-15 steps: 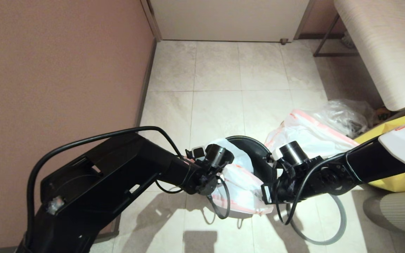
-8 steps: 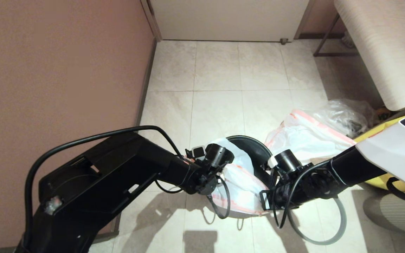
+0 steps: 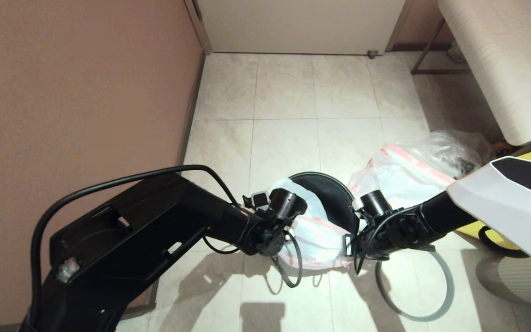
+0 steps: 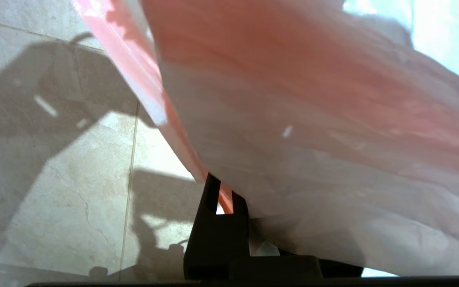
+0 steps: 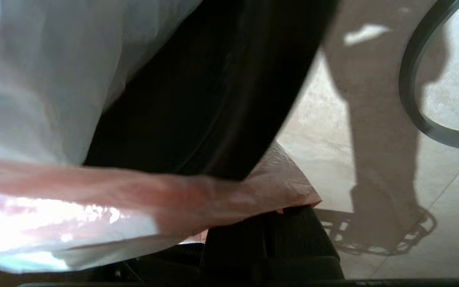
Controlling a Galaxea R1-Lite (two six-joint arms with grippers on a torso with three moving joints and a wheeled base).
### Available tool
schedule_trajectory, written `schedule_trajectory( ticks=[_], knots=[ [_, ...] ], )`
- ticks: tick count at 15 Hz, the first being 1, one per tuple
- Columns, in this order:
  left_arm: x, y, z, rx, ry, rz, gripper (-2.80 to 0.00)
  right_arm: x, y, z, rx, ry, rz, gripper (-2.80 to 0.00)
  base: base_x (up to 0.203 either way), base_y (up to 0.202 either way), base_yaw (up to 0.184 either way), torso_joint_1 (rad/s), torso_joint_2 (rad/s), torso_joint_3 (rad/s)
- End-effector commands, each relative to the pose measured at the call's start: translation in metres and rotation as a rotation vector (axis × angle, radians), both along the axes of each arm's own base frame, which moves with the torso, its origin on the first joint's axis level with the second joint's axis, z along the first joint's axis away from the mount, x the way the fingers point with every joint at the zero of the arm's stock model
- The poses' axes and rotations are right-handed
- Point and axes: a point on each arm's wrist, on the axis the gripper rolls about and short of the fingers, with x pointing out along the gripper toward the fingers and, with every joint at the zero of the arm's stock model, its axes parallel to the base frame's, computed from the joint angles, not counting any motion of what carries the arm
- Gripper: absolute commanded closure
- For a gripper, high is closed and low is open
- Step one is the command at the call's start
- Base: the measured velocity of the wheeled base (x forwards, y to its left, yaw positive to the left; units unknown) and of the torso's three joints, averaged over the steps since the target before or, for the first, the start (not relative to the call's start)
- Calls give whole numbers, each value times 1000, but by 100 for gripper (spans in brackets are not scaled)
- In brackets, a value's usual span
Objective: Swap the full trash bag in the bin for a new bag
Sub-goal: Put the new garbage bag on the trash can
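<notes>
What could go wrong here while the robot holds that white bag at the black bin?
The thin new bag is pinched at its hem by both the left gripper and the right gripper; pulling apart could tear it or let it slip. The bin looks tilted and might tip. The grey ring lies loose on the floor beneath the right arm, where cables could catch.

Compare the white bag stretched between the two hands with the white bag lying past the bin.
The new bag is stretched across the bin's near edge; the full trash bag lies slumped on the floor. Both hands pinch the new bag's hem; nothing holds the full trash bag. Both are translucent white with orange-red hems.
</notes>
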Motion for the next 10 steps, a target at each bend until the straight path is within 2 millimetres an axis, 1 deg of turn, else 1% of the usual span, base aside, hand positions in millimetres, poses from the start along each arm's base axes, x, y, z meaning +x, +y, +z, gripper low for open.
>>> schedule_trajectory(
  ticks=[1,3,6,8,10],
  knots=[
    [-1,0,0,0,1,3,0,10,-6,0,9,-13,-37,0,0,0,0,0,0,0],
    [-2,-1,-2,2,4,-2,0,18,-18,12,-3,-58,-100,0,0,0,0,0,0,0],
    [-7,-5,-4,9,8,-18,0,26,-28,34,36,-117,-193,0,0,0,0,0,0,0],
    [-11,-7,-6,8,0,-32,0,28,-29,43,59,-140,-216,0,0,0,0,0,0,0],
    [-13,-9,-7,11,0,-41,0,30,-29,56,102,-169,-250,0,0,0,0,0,0,0]
  ],
)
